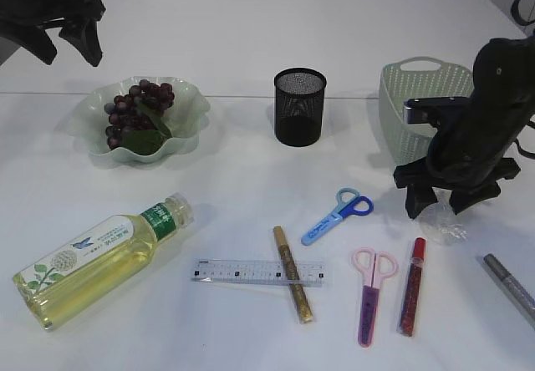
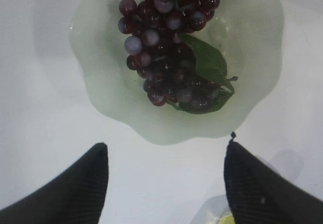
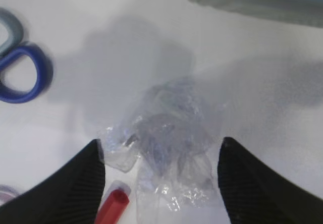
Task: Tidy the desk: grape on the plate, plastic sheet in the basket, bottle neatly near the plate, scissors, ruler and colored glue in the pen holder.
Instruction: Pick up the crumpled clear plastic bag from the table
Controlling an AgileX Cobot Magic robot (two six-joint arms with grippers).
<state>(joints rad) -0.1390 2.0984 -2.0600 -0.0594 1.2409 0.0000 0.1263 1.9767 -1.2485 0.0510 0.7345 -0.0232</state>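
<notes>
The grape (image 1: 138, 112) bunch lies on the pale green plate (image 1: 191, 110). My left gripper (image 2: 166, 146) hangs open above the plate's near rim (image 2: 166, 133), empty. The crumpled clear plastic sheet (image 3: 166, 133) lies on the table between the open fingers of my right gripper (image 3: 160, 143), just in front of the basket (image 1: 418, 108). The bottle (image 1: 100, 258) lies on its side at front left. The ruler (image 1: 255, 271), gold glue (image 1: 292, 285), red glue (image 1: 411, 286), blue scissors (image 1: 338, 215) and pink scissors (image 1: 370, 292) lie along the front. The black mesh pen holder (image 1: 299, 106) stands mid-table.
A silver pen (image 1: 510, 287) lies at the front right edge. The red glue's cap (image 3: 115, 204) sits close to my right gripper's left finger. The blue scissors' handle (image 3: 22, 75) is off to the left.
</notes>
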